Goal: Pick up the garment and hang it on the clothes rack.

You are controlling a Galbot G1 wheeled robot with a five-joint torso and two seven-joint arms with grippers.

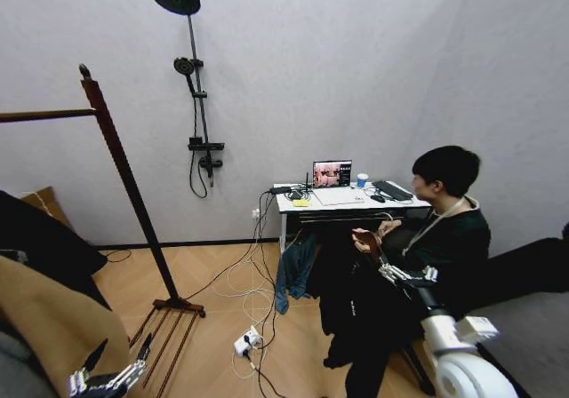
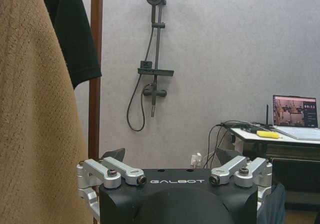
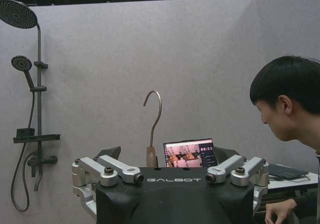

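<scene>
Garment (image 1: 342, 300) hanging black at 4 o'clock in head view, just under right claw (image 1: 380, 260); claw spread wide, hanger hook (image 3: 152, 119) rising between its fingers. Clothes rack (image 1: 124, 176) well apart at 9 o'clock. Left claw (image 1: 111, 382) parked at 7 o'clock, also wide, beside tan cloth (image 2: 35, 109).

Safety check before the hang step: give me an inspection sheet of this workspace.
Surface: wood floor.
Job's things: garment hangs below right tool; rack stands left.
Clutter: tan cloth and dark cloth by rack; teal garment at desk edge.
Tools: left tool open, low beside tan cloth; right tool open, hanger hook between its fingers.
Cables: loose leads and power strip on floor.
Surroundings: wall shower, laptop, seated person.
</scene>
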